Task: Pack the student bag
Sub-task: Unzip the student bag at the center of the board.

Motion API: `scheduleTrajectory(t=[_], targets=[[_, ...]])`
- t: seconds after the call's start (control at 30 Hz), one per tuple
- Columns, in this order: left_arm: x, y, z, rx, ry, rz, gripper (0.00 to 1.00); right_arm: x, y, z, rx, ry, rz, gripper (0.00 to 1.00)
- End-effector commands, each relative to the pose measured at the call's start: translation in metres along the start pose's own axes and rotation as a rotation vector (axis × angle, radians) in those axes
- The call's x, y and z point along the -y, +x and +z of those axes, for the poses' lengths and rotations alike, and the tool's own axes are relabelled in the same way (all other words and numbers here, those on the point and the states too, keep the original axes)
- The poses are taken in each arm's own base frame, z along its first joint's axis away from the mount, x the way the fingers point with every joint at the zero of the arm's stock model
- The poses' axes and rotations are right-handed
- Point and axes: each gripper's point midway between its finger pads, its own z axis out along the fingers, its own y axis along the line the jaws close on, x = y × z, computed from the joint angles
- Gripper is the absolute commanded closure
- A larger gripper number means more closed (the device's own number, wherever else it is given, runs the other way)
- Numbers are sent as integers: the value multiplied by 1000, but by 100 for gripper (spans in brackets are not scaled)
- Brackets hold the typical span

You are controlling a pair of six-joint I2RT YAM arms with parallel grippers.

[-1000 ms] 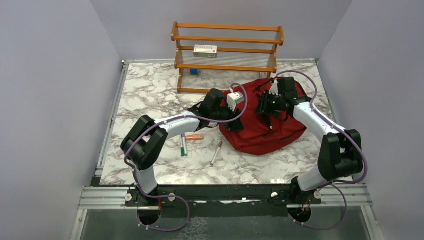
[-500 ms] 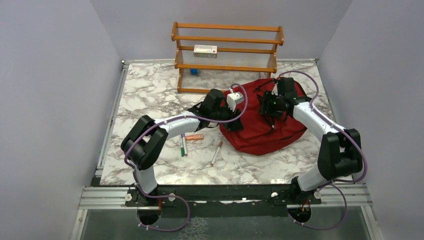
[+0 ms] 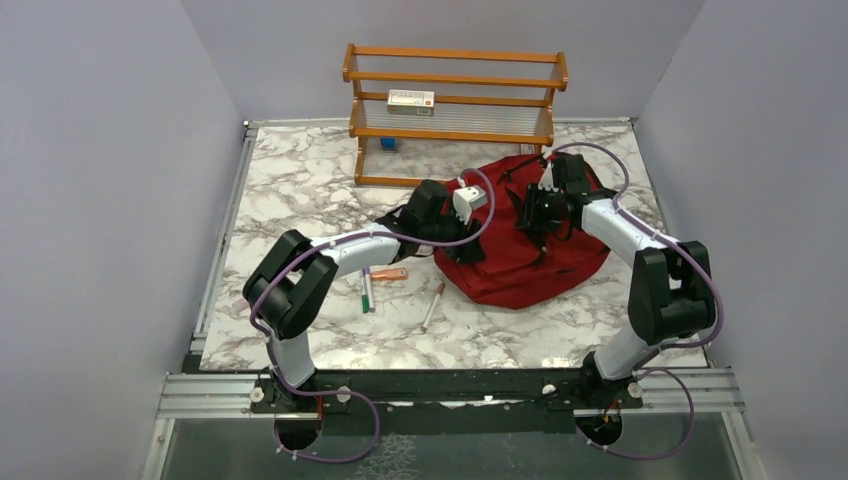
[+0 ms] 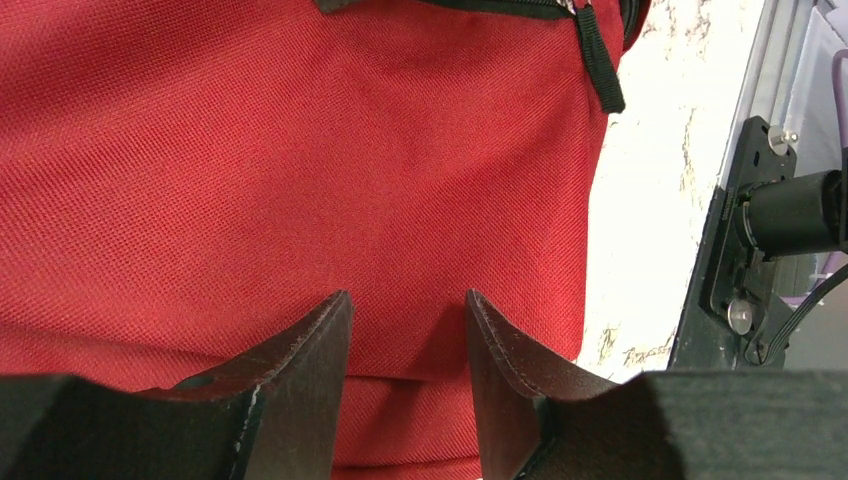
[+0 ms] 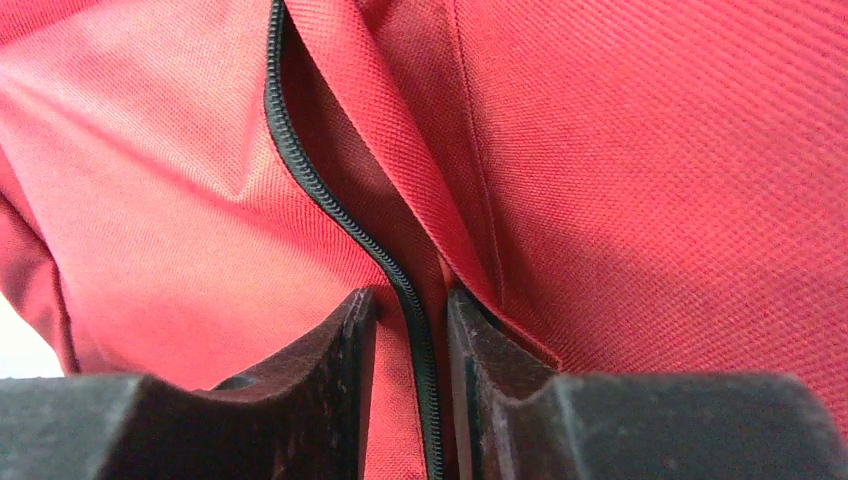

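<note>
1. Marble table (image 3: 300, 200): four pens lie loose on the near side of your left forearm, short of the left gripper (image 4: 408, 296). They are a green marker (image 3: 367, 290), a white-and-purple marker, an orange marker (image 3: 391, 274) and a thin reddish pen (image 3: 433, 305). None touches the bag.
2. Wooden rack (image 3: 455, 100): stands at the far edge, well beyond both your grippers. It has a white box (image 3: 411, 101) on the middle shelf and a small blue thing (image 3: 389, 143) lower down.
3. Left gripper: sits at the left edge of the student bag (image 3: 520, 270). The fingers are half apart and red fabric fills the gap. Can't tell whether it pinches a fold or just rests on the cloth.
4. A black zipper-pull strap (image 4: 600, 70) hangs ahead of the left fingertips, off to their right.
5. Student bag: dark red, slumped flat on the table, between your two grippers and under both.
6. Right gripper (image 5: 412, 292): on top of the bag, toward its far side. The fingers are nearly together, closing on the black zipper (image 5: 300, 170) track and a fold of red fabric beside it.
</note>
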Motion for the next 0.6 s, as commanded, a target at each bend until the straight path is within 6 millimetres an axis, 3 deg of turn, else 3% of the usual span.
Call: scheduleTrajectory(t=[0.0, 0.23, 0.4, 0.57], targets=[[-5, 6, -3, -4, -39, -3, 53, -23, 5, 7, -35, -117, -1, 69], [-9, 4, -10, 25, -82, -18, 52, -35, -2, 2, -6, -180, -1, 91], [-13, -5, -20, 68, -111, -65, 53, -39, -13, -11, 42, -187, -19, 98], [-26, -24, -51, 163, -236, -139, 51, -36, -24, -25, 104, -150, -33, 100]])
